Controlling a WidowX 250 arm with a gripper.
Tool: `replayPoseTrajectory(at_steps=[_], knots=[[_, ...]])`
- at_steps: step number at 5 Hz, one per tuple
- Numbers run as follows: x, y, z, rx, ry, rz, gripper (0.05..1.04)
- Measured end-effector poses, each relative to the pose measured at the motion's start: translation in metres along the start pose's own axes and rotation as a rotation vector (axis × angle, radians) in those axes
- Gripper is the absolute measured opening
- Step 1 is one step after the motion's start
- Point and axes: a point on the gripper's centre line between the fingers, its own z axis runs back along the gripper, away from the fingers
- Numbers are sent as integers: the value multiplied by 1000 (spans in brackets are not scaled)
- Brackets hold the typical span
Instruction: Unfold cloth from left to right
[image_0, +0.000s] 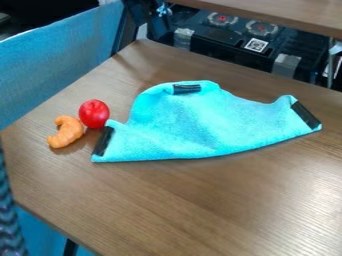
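the wooden table (180, 210) slopes away under the cloth (194, 125), which lies around its middle. the cloth's near edge runs long and gently curved, with a black strip (103, 141) at the left corner. just left of that sit an orange croissant (66, 132) and, slightly farther back, a red fruit (94, 113). another black strip marks the right corner, and a third the bunched far edge. whether the gripper is clenched or released, i cannot tell.
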Motion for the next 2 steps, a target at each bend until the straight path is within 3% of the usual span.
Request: replayPoseTrajectory(at_steps=[1, 2], knots=[[-7, 0, -14, -23, 31, 17, 1000], [-6, -8, -28, -1, 62, -5, 1000]])
